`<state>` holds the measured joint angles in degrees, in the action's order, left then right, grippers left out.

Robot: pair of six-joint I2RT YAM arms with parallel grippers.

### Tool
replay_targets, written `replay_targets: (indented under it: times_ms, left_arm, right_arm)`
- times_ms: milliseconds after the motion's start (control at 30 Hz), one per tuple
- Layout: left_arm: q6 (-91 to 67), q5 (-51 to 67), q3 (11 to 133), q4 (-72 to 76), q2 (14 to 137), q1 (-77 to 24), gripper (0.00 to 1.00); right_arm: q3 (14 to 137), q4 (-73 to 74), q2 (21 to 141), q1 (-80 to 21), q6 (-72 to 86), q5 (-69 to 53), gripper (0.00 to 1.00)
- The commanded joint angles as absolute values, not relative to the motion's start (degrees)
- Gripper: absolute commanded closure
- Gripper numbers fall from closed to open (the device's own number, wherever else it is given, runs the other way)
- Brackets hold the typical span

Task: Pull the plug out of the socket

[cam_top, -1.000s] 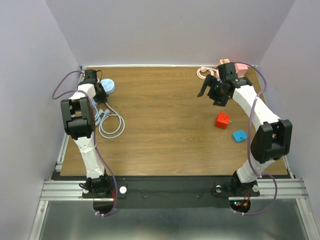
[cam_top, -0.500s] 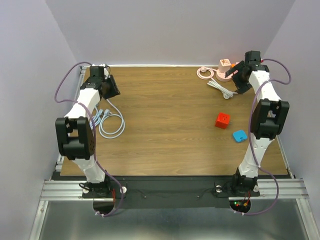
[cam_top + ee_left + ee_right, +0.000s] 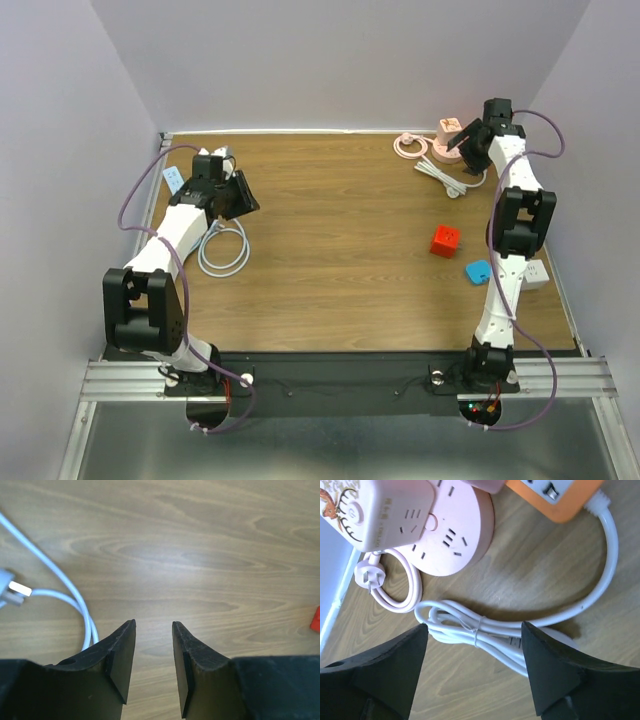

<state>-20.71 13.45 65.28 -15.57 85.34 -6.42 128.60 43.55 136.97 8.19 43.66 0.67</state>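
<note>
Plug [image 3: 11,587] is seen loose on the table [image 3: 225,540], prongs bare, so the pull is judged done; the left gripper [image 3: 152,625] has been swung inward, slightly apart and empty, and the right gripper [image 3: 474,627], spread wide, moved over the far pink socket [image 3: 455,535].

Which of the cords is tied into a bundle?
The white cord from the orange power strip: a tie cinches its coils, while the pink cord and the left-side cord lie in loose loops.
</note>
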Motion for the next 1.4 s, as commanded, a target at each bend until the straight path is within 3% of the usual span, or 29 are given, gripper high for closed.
replay_targets:
  times_ms: [0,533,767,900,933,1033,1367]
  left_arm:
    - [-21.4,14.3,62.3,-14.8,81.4,-6.7,0.54]
    - [-19.5,15.2,61.8,-14.9,81.6,-6.7,0.56]
    - [-19.3,15.5,59.9,-14.6,80.9,-6.7,0.57]
    - [-19.2,15.6,58.5,-14.5,79.9,-6.7,0.57]
    - [-19.1,15.6,58.0,-14.7,79.3,-6.7,0.57]
    - [-19.0,15.3,56.9,-14.8,77.4,-6.8,0.57]
    - [-20.0,14.0,56.1,-17.2,69.5,-3.0,0.57]
  right_arm:
    - [131.1,42.6,137.8,8.2,37.5,-2.2,0.23]
    - [114.7,41.0,133.5,5.9,28.6,-19.8,0.25]
    - [107.7,39.2,129.3,-4.2,27.6,-24.1,0.29]
    - [107.1,38.6,130.0,-11.3,29.5,-24.8,0.51]
    - [107.5,38.4,130.7,-13.9,30.5,-25.2,0.7]
    - [108.9,38.4,131.7,-19.4,31.6,-24.5,0.99]
    - [106.4,38.2,130.6,-39.1,37.9,-24.1,0.99]
